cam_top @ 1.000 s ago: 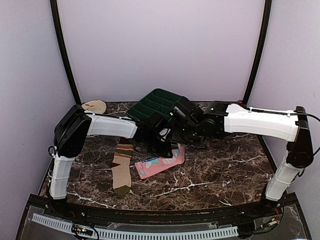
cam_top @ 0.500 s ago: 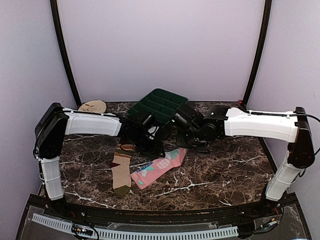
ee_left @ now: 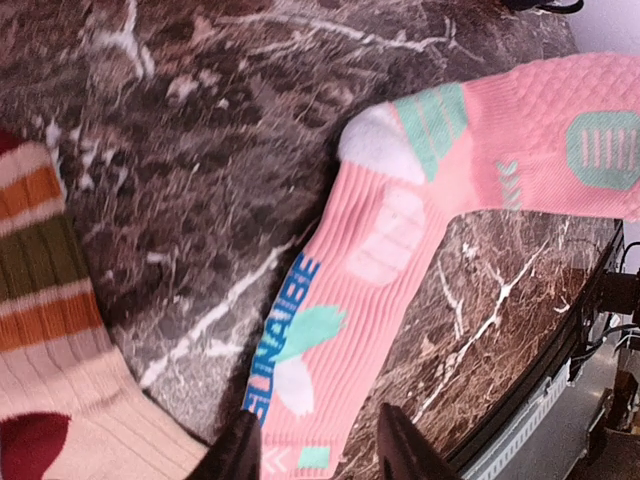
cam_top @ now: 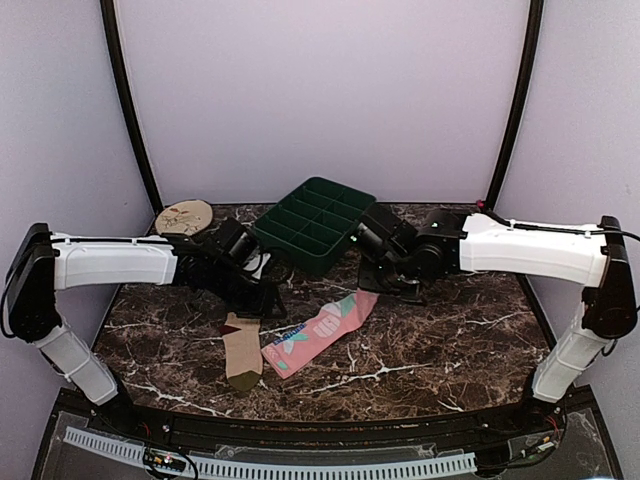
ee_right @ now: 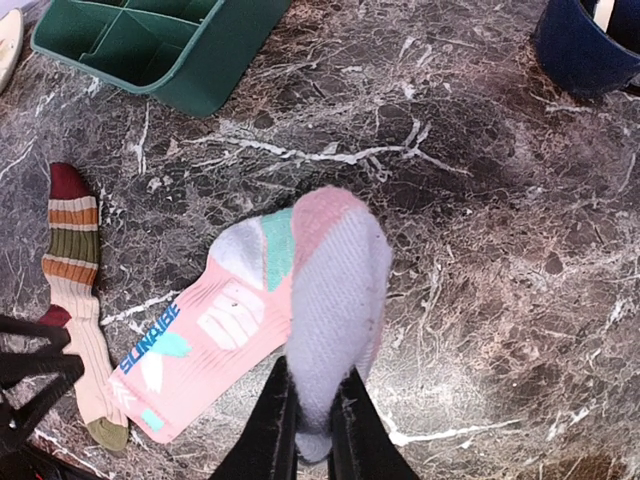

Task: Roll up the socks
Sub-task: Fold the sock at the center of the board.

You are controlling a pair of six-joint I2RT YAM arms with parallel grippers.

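Two socks lie on the dark marble table (cam_top: 450, 340). The pink sock (cam_top: 318, 333) sits just toward 6 o'clock from the table's centre, running slantwise from 7 o'clock up to 1 o'clock. It has a white and teal heel, pale patches, a teal and white leaf and blue lettering near the ribbed cuff. The right gripper (ee_right: 312, 428) is closed tight on its toe end, which is raised and doubled back over the foot, showing a pale lilac underside; the rest lies flat.

The striped sock (cam_top: 243, 350) lies just at the pink one's 9 o'clock, close beside its cuff. It is beige and ribbed, with maroon, orange and olive bands at the leg, a maroon heel and an olive toe pointing to 6 o'clock.

The left gripper (ee_left: 315, 455) hovers low over the pink cuff with its fingers spread apart and nothing held between them.

A green tray (cam_top: 315, 222) with compartments stands at the table's 12 o'clock, a round beige disc (cam_top: 185, 215) at 10 o'clock.
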